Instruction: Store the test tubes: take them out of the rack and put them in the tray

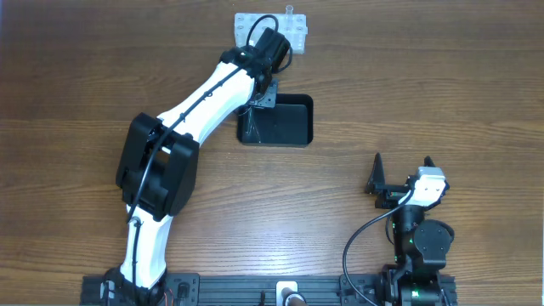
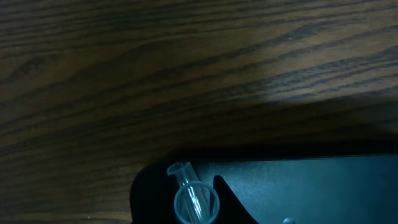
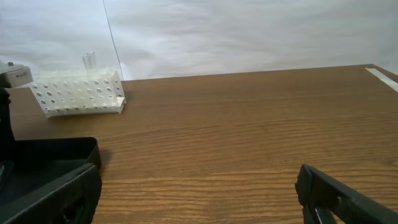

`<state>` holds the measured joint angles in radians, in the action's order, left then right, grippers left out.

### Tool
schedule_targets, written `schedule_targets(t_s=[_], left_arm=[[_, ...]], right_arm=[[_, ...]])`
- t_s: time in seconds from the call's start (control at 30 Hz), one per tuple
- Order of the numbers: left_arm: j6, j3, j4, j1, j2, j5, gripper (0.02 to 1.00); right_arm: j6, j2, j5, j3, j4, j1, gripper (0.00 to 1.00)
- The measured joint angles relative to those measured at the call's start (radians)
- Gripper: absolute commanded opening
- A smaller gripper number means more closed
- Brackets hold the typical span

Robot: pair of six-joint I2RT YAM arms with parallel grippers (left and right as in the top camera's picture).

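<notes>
The test tube [image 2: 189,193] hangs mouth-up in the left tool [image 1: 265,99], over the rack-side corner of the black tray [image 1: 308,121], w/ its rounded end pointing down toward the tray floor. The tool looks closed on it near the mouth. One dark finger shows right beside the glass, but the grip sits at the very edge of the wrist view, so that's a read, not a certainty.

Step in hand, by the look of it: the drop-off of this tube. Next move prob. calls for bringing it fully inside the rim, lowering and tipping it so it lies flat, and only then opening the tool. Let go from this height and over the corner, it could bounce off the wall or roll out. After that the arm would need to go to the rack [image 1: 297,36] for what's left.

Count:
- Tubes: 1 in the tool, plus a second tube [image 3: 90,61] standing upright in the rack's far row. Faint pale streaks on the tray's left side in the top view may be tubes lying there, but they're too thin to count.
- Rack: 1, white, many holes, just beyond the tray.
- Tray: 1.

The right tool [image 1: 400,174] is spread wide open and holds nothing. It sits low near its own base, well apart from tray and rack, on the wood table [image 1: 442,76].
</notes>
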<state>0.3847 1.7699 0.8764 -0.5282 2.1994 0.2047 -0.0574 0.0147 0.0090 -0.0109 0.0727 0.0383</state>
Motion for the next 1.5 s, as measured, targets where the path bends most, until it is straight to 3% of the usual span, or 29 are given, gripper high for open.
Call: schedule_targets(t_s=[0.43, 0.6, 0.93, 1.2, 1.33, 1.5], left_arm=[[0.000, 0.000, 0.001, 0.000, 0.014, 0.000, 0.080], [-0.004, 0.000, 0.002, 0.000, 0.021, -0.001, 0.327], [0.000, 0.000, -0.005, 0.000, 0.021, -0.016, 0.397], [-0.002, -0.002, -0.006, 0.000, -0.031, -0.017, 0.623], [0.000, -0.003, -0.045, 0.000, -0.160, 0.035, 0.643], [-0.036, -0.003, -0.116, 0.000, -0.377, 0.154, 0.855]], right_arm=[[0.001, 0.000, 0.000, 0.000, 0.000, 0.000, 0.991], [0.001, 0.000, 0.000, 0.000, 0.000, 0.000, 0.989], [0.001, 0.000, 0.000, 0.000, 0.000, 0.000, 0.991], [0.000, 0.000, 0.000, 0.000, 0.000, 0.000, 0.993], [0.001, 0.000, 0.000, 0.000, 0.000, 0.000, 0.993], [0.001, 0.000, 0.000, 0.000, 0.000, 0.000, 0.991]])
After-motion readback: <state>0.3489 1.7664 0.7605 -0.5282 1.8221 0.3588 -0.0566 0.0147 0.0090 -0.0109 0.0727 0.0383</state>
